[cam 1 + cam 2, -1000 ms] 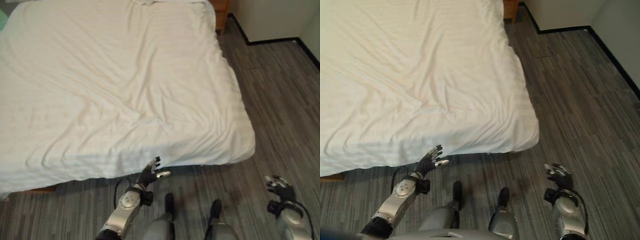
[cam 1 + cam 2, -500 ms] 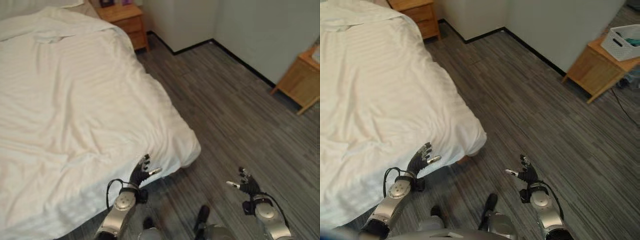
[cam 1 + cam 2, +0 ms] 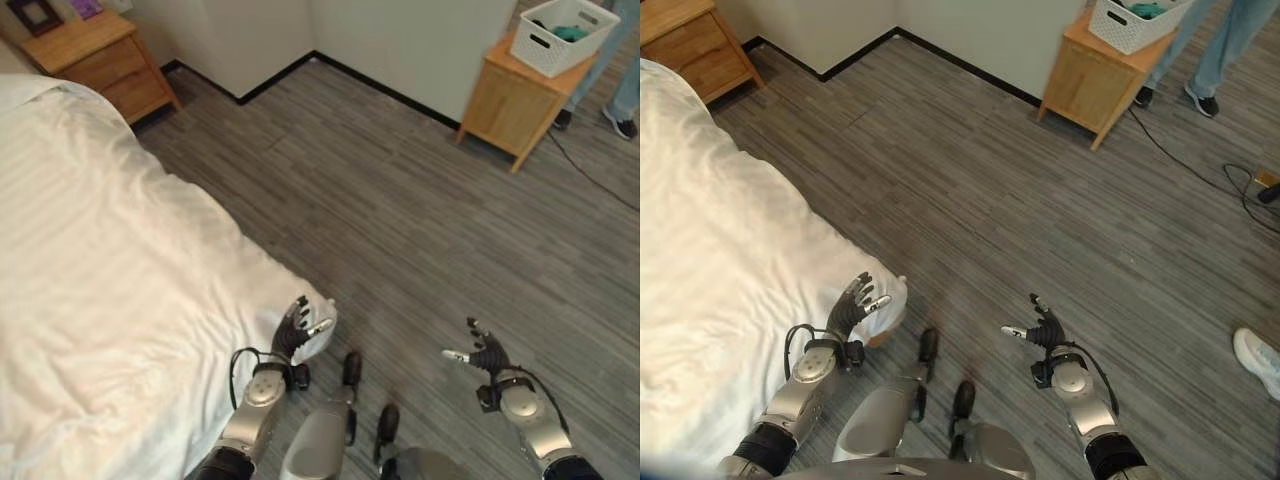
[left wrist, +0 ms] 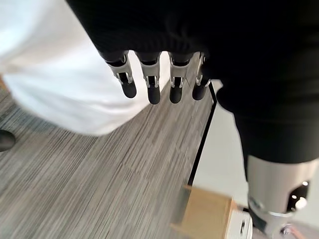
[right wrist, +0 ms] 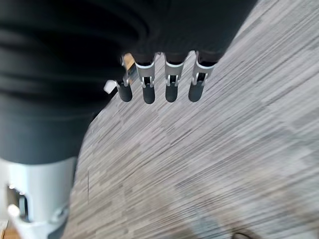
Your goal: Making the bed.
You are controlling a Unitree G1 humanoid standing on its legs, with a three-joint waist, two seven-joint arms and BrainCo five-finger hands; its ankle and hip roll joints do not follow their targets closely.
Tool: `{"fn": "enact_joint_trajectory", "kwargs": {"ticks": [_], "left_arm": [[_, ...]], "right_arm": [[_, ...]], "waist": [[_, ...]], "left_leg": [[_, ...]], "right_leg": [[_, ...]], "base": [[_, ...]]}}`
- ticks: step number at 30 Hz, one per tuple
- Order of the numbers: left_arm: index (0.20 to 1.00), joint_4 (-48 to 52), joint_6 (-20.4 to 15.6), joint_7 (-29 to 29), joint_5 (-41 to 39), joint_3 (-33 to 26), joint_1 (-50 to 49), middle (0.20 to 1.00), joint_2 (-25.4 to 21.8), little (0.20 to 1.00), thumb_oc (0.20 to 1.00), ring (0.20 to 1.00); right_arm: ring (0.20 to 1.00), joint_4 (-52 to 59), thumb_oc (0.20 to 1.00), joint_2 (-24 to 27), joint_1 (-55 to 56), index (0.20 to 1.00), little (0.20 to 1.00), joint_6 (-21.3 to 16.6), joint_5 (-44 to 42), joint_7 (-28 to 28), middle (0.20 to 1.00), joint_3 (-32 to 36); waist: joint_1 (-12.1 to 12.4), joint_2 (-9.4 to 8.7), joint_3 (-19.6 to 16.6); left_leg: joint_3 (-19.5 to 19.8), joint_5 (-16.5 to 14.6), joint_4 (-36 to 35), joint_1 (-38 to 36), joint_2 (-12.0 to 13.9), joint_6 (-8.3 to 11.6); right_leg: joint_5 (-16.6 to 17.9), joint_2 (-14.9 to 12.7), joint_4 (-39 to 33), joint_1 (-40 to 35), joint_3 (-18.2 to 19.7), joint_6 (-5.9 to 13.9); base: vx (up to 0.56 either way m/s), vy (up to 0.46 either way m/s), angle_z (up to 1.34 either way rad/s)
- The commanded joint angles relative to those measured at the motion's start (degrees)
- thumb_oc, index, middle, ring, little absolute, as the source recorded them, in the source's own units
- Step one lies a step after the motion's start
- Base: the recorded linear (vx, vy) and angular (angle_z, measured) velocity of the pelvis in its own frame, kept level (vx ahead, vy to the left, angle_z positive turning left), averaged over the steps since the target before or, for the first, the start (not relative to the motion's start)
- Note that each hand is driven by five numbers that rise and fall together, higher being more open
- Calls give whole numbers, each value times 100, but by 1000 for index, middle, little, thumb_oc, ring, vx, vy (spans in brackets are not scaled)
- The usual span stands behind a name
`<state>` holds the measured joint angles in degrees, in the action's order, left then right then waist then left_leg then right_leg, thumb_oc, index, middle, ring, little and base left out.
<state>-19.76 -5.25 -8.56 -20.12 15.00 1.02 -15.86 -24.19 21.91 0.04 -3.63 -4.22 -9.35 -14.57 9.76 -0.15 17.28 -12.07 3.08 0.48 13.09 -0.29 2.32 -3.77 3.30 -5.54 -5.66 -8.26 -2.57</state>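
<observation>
The bed (image 3: 110, 290) under a white striped duvet (image 3: 710, 270) takes up the left side, and its near corner (image 3: 318, 322) hangs toward the floor. My left hand (image 3: 295, 328) is held just in front of that corner with fingers straight and empty; in the left wrist view its fingers (image 4: 149, 84) hover over the white cloth (image 4: 55, 74) without touching it. My right hand (image 3: 487, 355) floats over the grey floor at the lower right, fingers spread and holding nothing; its fingers (image 5: 169, 82) show above bare floorboards.
A wooden nightstand (image 3: 95, 60) stands at the bed's far side by the wall. A second wooden table (image 3: 515, 95) with a white basket (image 3: 565, 30) is at the far right, a person's legs (image 3: 1230, 40) beside it. A cable (image 3: 1200, 160) runs on the floor.
The camera has swung right, so the bed slides to the left and more floor and the far table appear. Both hands stay open and empty, held low in front.
</observation>
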Motion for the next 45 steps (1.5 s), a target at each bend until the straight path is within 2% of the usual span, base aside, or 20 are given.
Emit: {"fn": "enact_joint_trajectory", "kwargs": {"ticks": [1, 5, 8, 9, 11, 13, 17, 20, 22, 25, 26, 28, 30, 33, 34, 37, 38, 40, 43, 45], "left_arm": [[1000, 482, -341, -15, -143, 46, -178, 1000, -240, 1000, 1000, 1000], [1000, 617, -301, -50, -19, 20, -164, 1000, -441, 1000, 1000, 1000], [1000, 647, -290, -114, -16, 5, -94, 1000, -473, 1000, 1000, 1000], [1000, 604, -279, -159, 10, 56, 67, 1000, -474, 1000, 1000, 1000], [1000, 593, -278, -172, 18, 117, 171, 1000, -468, 1000, 1000, 1000], [1000, 598, -301, -157, 34, 211, 330, 1000, -394, 1000, 1000, 1000], [1000, 517, -283, -70, 64, 225, 386, 1000, -322, 1000, 1000, 1000], [1000, 494, -286, -74, 166, 196, 301, 1000, -335, 1000, 1000, 1000], [1000, 444, -278, -16, 268, 248, 257, 1000, -349, 1000, 1000, 1000], [1000, 490, -281, 1, 151, 132, 178, 1000, -316, 1000, 1000, 1000], [1000, 492, -280, 1, 151, 129, 181, 1000, -319, 1000, 1000, 1000], [1000, 768, -294, -7, 153, 3, 40, 1000, -425, 1000, 1000, 1000], [1000, 814, -292, -29, 73, -149, -38, 1000, -416, 1000, 1000, 1000], [1000, 753, -289, -21, 22, -265, -156, 1000, -417, 1000, 1000, 1000], [1000, 776, -286, 1, -5, -296, -255, 1000, -410, 1000, 1000, 1000], [1000, 699, -165, 55, 115, -404, -555, 1000, -360, 1000, 1000, 1000], [1000, 662, -164, 56, 123, -423, -585, 1000, -341, 1000, 1000, 1000], [1000, 629, -89, 52, 166, -489, -630, 1000, -371, 1000, 1000, 1000], [1000, 595, -64, 63, 206, -469, -628, 1000, -441, 1000, 1000, 1000], [1000, 511, -27, -28, 249, -451, -561, 1000, -533, 1000, 1000, 1000]], "right_arm": [[1000, 217, 1000, -83, -190, 1000, 1000, -261, 381, 17, 1000, 18], [1000, 316, 1000, -132, -168, 1000, 1000, -239, 492, 27, 1000, 106], [1000, 389, 1000, -157, -166, 1000, 1000, -224, 552, -4, 1000, 144], [1000, 463, 1000, -175, -185, 1000, 1000, -212, 585, -74, 1000, 210], [1000, 510, 1000, -201, -170, 1000, 1000, -226, 547, -105, 1000, 239], [1000, 570, 1000, -245, -86, 1000, 1000, -222, 393, -96, 1000, 276], [1000, 474, 1000, -263, -22, 1000, 1000, -162, 382, -69, 1000, 286], [1000, 464, 1000, -283, 12, 1000, 1000, -143, 462, -46, 1000, 231], [1000, 402, 1000, -295, 58, 1000, 1000, -145, 483, 0, 1000, 145], [1000, 424, 1000, -89, -135, 1000, 1000, -212, 351, 92, 1000, -9], [1000, 423, 1000, -92, -139, 1000, 1000, -212, 350, 92, 1000, -9], [1000, 591, 1000, 63, -270, 1000, 1000, -269, 249, 48, 1000, -39], [1000, 710, 1000, 133, -461, 1000, 1000, -174, 289, 5, 1000, -26], [1000, 698, 1000, 94, -489, 1000, 1000, -176, 289, -26, 1000, -48], [1000, 705, 1000, 75, -494, 1000, 1000, -175, 300, 0, 1000, -45], [1000, 586, 1000, 60, -551, 1000, 1000, -186, 435, -51, 1000, -44], [1000, 610, 1000, 55, -554, 1000, 1000, -170, 466, -54, 1000, -27], [1000, 589, 1000, -16, -506, 1000, 1000, -142, 581, -21, 1000, -29], [1000, 638, 1000, -137, -323, 1000, 1000, -105, 627, -4, 1000, 32], [1000, 561, 1000, -226, -279, 1000, 1000, -107, 661, -43, 1000, 18]], "waist": [[356, -463, -222], [227, -541, -200], [45, -286, -163], [-165, -43, -68], [-256, 42, -31], [-597, 88, 15], [-883, -7, -54], [-972, 47, -89], [-911, 10, -175], [-647, 146, -115], [-664, 126, -130], [-366, -33, 79], [-81, -144, 157], [47, -158, 69], [97, -135, -4], [367, 6, -175], [390, -26, -222], [481, -162, -356], [524, -427, -401], [504, -623, -343]], "left_leg": [[123, 125, -188, -170, -433, -462], [348, -138, -442, -790, -548, -621], [639, -296, -548, -1125, -474, -685], [965, -433, -548, -1354, -344, -658], [1157, -496, -548, -1474, -302, -639], [1690, -745, -548, -1836, -293, -557], [2159, -1162, -548, -2274, -275, -426], [2348, -1446, -548, -2619, -95, -343], [2551, -1551, -303, -2787, 8, -283], [2121, -524, 2886, -1579, -7, 144], [2135, -509, 2902, -1536, -32, 142], [1599, -488, 4321, -594, 66, 6], [842, -972, 3955, 66, 404, -83], [596, -1067, 2622, 286, 240, -177], [580, -949, 1990, 261, 173, -211], [11, 226, -482, 461, 327, 26], [-101, 142, -537, 552, 366, 36], [-100, 498, -547, 401, 321, -102], [-47, 521, -502, 237, 158, -249], [-3, 314, -429, -51, -11, -382]], "right_leg": [[-657, -235, 771, -823, -314, 931], [441, -744, 2618, -227, -545, 1685], [635, -726, 3697, 398, -389, 1644], [420, -941, 4006, 927, -416, 1435], [283, -1010, 3895, 1174, -380, 1292], [-86, -751, 2639, 1523, 118, 1039], [718, -780, 420, 1990, 285, 1268], [852, -764, 255, 2141, 397, 1398], [909, -729, 265, 1906, 424, 1280], [873, -762, 165, 1076, 35, 896], [884, -787, 163, 1103, 25, 900], [692, -874, 54, 673, -187, 676], [208, -958, 54, 248, -531, 707], [-29, -908, 54, 19, -643, 792], [-102, -904, 54, -67, -657, 828], [-639, -673, 54, -694, -963, 978], [-681, -705, 54, -865, -1035, 1014], [-612, -673, 54, -1118, -1139, 1119], [-405, -918, 508, -1151, -1137, 1267], [349, -1304, 1558, -921, -1093, 1565]], "base": [[420, 92, -21], [412, 139, -5], [287, 90, 62], [504, 52, 111], [412, -34, 129], [544, -117, 150], [531, -112, 128], [473, -80, 83], [640, -135, 68], [430, -59, 43], [150, -87, 51], [323, -166, 4], [447, -117, -32], [384, 104, 41], [607, 230, 41], [722, 277, 37], [800, 282, 20], [524, 204, 13], [522, 251, 51], [510, 316, 31]]}}
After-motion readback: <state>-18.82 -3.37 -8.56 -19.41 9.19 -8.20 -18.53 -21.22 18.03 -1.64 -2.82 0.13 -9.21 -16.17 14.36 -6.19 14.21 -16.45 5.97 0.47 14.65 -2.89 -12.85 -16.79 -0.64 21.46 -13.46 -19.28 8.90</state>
